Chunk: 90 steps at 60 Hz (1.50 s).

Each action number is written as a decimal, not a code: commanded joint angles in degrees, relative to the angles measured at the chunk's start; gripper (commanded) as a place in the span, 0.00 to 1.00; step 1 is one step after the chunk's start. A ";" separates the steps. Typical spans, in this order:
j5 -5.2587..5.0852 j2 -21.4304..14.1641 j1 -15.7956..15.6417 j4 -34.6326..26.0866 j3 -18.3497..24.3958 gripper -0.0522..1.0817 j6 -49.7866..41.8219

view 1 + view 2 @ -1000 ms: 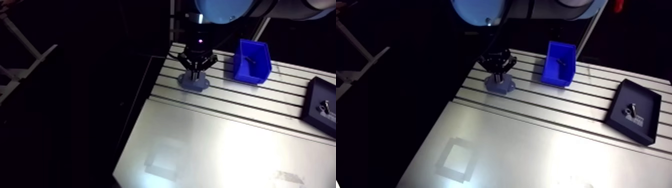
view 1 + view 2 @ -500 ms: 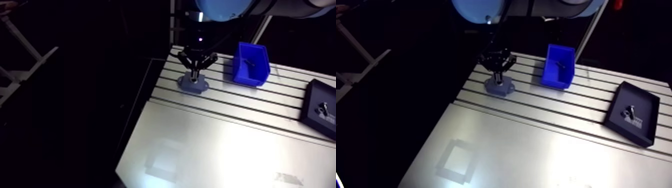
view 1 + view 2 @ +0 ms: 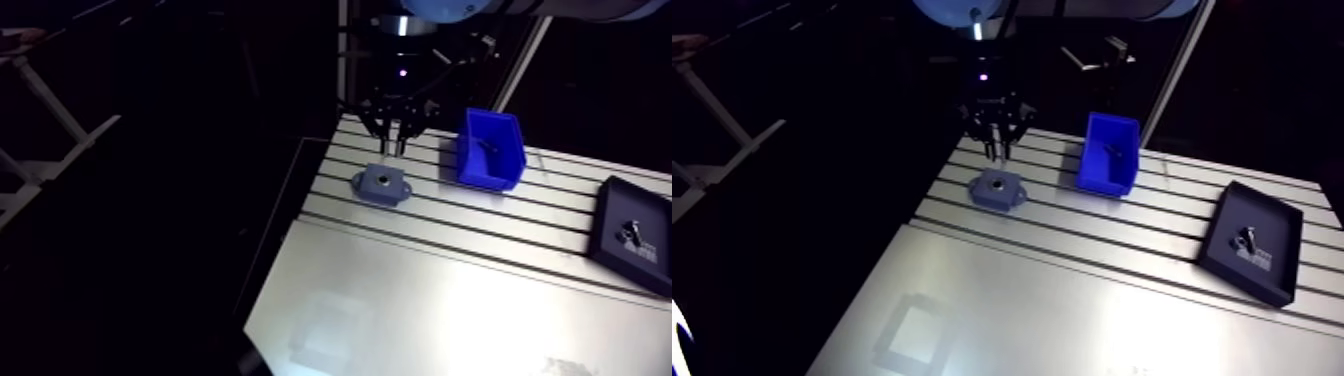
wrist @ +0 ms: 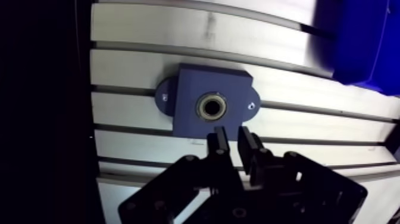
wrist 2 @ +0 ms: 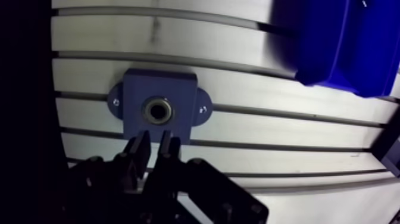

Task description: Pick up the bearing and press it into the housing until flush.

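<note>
The bearing (image 4: pixel 210 107), a small bright metal ring, is seen seated in the round bore at the middle of the housing (image 4: pixel 189 83). The housing is a matt blue-grey block with a rounded ear and a small screw hole at either side, laid flat across the grooves of the slotted aluminium table (image 4: pixel 137 30). Whether the ring is fully flush cannot be told from above, though no raised edge is noticed. The end effector (image 4: pixel 232 136) is held above the housing, just beside the bore. Its two dark fingers are drawn nearly together with only a slim gap, and nothing is gripped between them.

The bearing is judged to be hard, stiff, smooth and rather slippery, and light. If it has to be lifted, its outer rim is best pinched at opposite sides. Pressure is best laid squarely on its face, so that it is not cocked in the bore. A glossy blue plastic bin (image 4: pixel 363 42) is placed near the housing, and a shallow black tray (image 3: pixel 1267 215) well apart.
</note>
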State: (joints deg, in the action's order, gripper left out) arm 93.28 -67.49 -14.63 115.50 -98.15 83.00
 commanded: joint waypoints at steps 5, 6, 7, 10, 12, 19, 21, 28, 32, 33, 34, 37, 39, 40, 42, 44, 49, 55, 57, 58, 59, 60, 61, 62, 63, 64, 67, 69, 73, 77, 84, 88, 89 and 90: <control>0.19 -3.68 1.85 -7.33 3.16 0.05 0.01; 0.19 -4.18 2.18 -8.47 3.70 0.05 0.01; 0.19 -4.18 2.18 -8.47 3.70 0.05 0.01; 0.19 -5.16 2.97 -11.15 4.99 0.05 0.01; 0.19 -5.52 3.25 -12.33 5.77 0.05 0.09; -0.22 -7.53 5.56 -16.82 7.94 0.05 0.10; -0.17 -7.90 5.88 -17.88 8.38 0.05 0.10; -0.08 -8.71 6.74 -20.32 9.71 0.05 0.34; -0.31 -9.23 7.77 -21.49 10.42 0.05 1.79; -0.40 -9.50 8.23 -21.87 10.62 0.05 2.75; -0.40 -9.50 8.23 -21.87 10.62 0.05 2.75; -0.42 -10.03 9.01 -22.56 11.36 0.05 4.13; -0.42 -10.14 9.46 -23.08 11.88 0.05 4.37; -0.50 -10.23 9.90 -23.68 12.48 0.05 4.48; -0.58 -10.25 10.49 -24.22 12.95 0.05 4.49; -0.67 -10.25 11.02 -24.75 13.46 0.05 4.57; -0.93 -10.33 11.61 -25.73 14.43 0.05 5.13; -0.86 -11.11 12.31 -27.13 16.03 0.05 7.30; -0.86 -11.12 12.42 -27.80 16.47 0.05 7.61; -0.86 -11.12 12.42 -27.80 16.47 0.05 7.61; -0.86 -11.13 12.43 -28.42 16.91 0.05 7.95; -0.86 -11.13 12.43 -28.42 16.91 0.05 7.95; -0.86 -11.20 12.74 -28.82 17.12 0.05 8.15; -0.86 -11.20 12.74 -28.82 17.12 0.05 8.15; -0.94 -11.21 13.08 -29.03 17.15 0.05 8.26; -0.94 -11.21 13.08 -29.03 17.15 0.05 8.26; -0.95 -11.55 13.39 -29.14 17.32 0.05 8.36; -0.95 -11.56 13.40 -29.15 17.41 0.05 8.59; -1.02 -11.57 13.40 -29.15 17.82 0.05 8.79; -1.04 -11.57 13.49 -29.15 18.19 0.05 9.19; -1.29 -11.65 13.49 -29.15 18.30 0.05 9.94; -1.31 -11.82 13.41 -29.15 18.30 0.05 9.95; -1.23 -12.05 13.40 -29.15 18.30 0.05 9.95; -1.23 -12.05 13.40 -29.15 18.30 0.05 9.95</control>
State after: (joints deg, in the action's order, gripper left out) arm 92.14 -79.06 -1.30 86.52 -80.19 92.31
